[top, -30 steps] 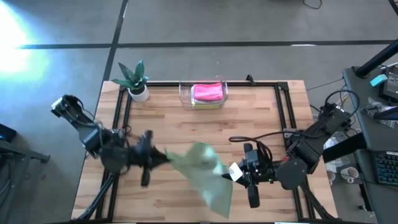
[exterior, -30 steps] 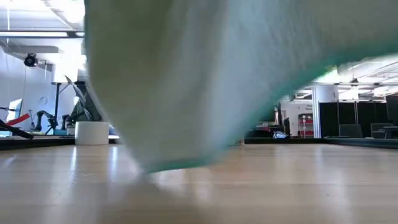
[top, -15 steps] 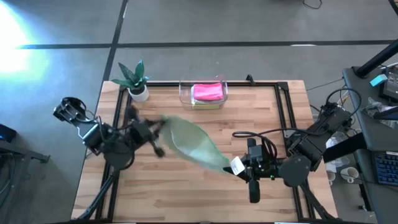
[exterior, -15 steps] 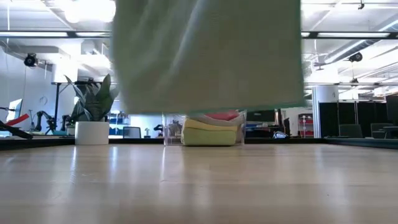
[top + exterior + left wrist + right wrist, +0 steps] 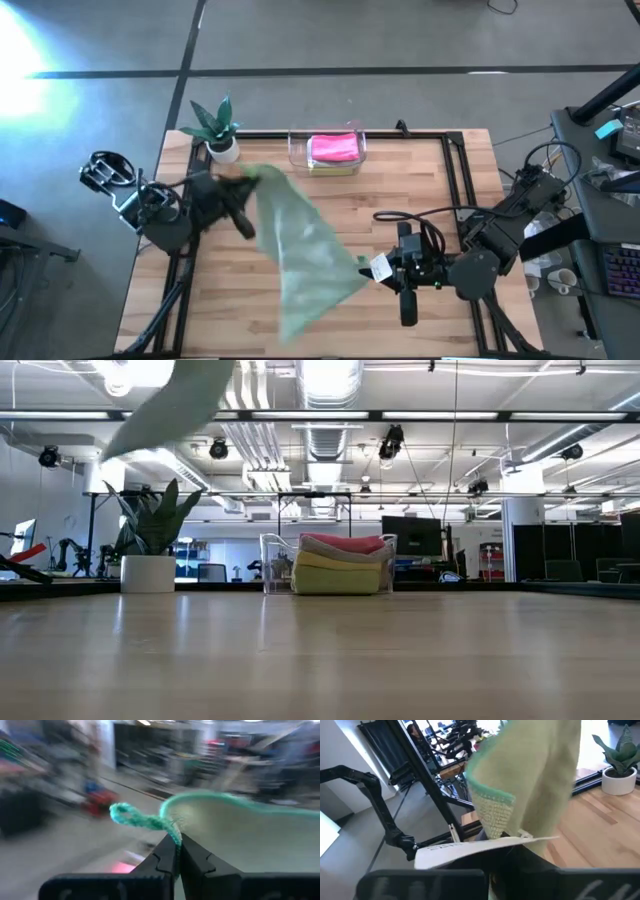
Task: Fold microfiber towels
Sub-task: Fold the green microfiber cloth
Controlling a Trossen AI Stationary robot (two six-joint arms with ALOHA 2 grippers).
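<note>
A sage green towel [image 5: 305, 250] is held in the air between my two grippers, over the middle of the table. My left gripper [image 5: 243, 192] is shut on one corner at the far left. My right gripper [image 5: 384, 272] is shut on another corner at the near right, where a white tag [image 5: 378, 268] shows. The rest of the towel sags toward the table's near edge [image 5: 292, 325]. In the low view only a bit of the towel [image 5: 170, 400] shows at the top left. My left gripper pinches the towel's teal-hemmed edge [image 5: 174, 836] at a corner between its two shut fingers; a loop of hem [image 5: 134, 817] sticks out beyond them. The towel is lifted clear and stretches away toward my right gripper. My right gripper holds the towel's tagged corner [image 5: 492, 815]. The cloth and its white tag [image 5: 485, 847] hide the fingers. The towel is clear of the table and rises from the hold toward my left gripper.
A clear plastic bin [image 5: 296, 152] at the table's far edge holds folded pink and yellow towels [image 5: 340, 565]. A potted plant [image 5: 218, 130] stands at the far left corner. Bare wood [image 5: 400, 190] lies between the bin and my right gripper.
My left gripper has gone toward the table's far edge and up, carrying its corner with it. The towel, which hung low to the table, has swung up and spread between the grippers. My right gripper has stayed nearly in place.
</note>
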